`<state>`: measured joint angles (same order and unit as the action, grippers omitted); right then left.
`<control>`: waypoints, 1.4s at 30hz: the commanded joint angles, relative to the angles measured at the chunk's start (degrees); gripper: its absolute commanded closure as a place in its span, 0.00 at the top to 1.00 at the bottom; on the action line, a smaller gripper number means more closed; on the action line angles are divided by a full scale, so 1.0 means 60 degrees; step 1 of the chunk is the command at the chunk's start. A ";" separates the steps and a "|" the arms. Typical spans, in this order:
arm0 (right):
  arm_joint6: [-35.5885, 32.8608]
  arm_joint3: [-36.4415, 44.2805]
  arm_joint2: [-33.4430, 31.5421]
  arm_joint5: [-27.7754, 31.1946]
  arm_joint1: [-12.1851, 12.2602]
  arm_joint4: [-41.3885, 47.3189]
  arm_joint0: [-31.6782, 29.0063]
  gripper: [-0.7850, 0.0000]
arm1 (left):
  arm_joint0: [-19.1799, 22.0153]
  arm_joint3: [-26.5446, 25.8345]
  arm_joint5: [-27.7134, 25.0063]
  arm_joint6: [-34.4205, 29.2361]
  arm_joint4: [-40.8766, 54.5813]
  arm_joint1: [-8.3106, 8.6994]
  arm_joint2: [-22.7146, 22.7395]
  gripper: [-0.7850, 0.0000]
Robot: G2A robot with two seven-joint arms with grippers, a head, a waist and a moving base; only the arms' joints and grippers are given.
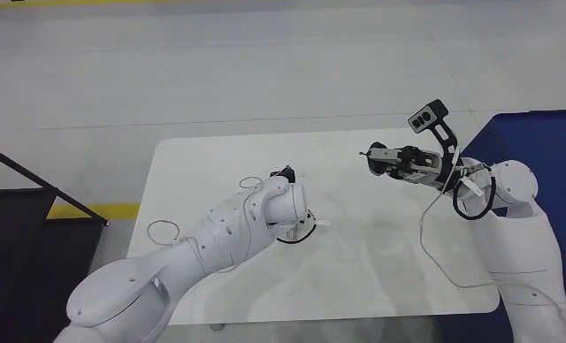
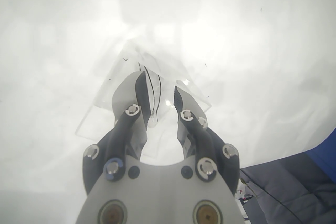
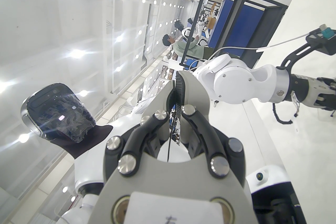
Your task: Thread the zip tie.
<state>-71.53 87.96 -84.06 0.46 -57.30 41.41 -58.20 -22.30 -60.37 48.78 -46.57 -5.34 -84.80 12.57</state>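
Note:
My right gripper point(image 3: 176, 93) is shut on a thin black zip tie point(image 3: 169, 146), seen edge-on and running back between the fingers toward the palm. In the top view this gripper point(image 1: 370, 156) hangs above the table's right half, pointing toward the left arm. My left gripper point(image 2: 159, 95) stands open, low over a clear plastic holder point(image 2: 147, 59) on the white table point(image 1: 177, 166). Two thin black strips point(image 2: 152, 93) stand in the holder, close to one of the fingers point(image 2: 140, 93). From above, the left gripper point(image 1: 285, 175) sits near the table's middle.
The table's front edge and right corner point(image 1: 491, 303) lie close to the right arm. A blue surface point(image 2: 323, 146) borders the table. Partition frames with blue panels point(image 3: 244, 15) stand in the room behind.

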 commanded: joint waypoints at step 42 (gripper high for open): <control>0.0000 0.0000 0.0000 0.0000 0.0000 0.0000 0.0000 0.00 | -0.0452 0.0225 0.0333 -0.0252 -0.1318 -0.0219 0.0951 0.15</control>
<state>-71.53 87.96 -84.06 0.46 -57.30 41.41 -58.20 -24.87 -58.99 50.86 -48.21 -13.12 -86.09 18.11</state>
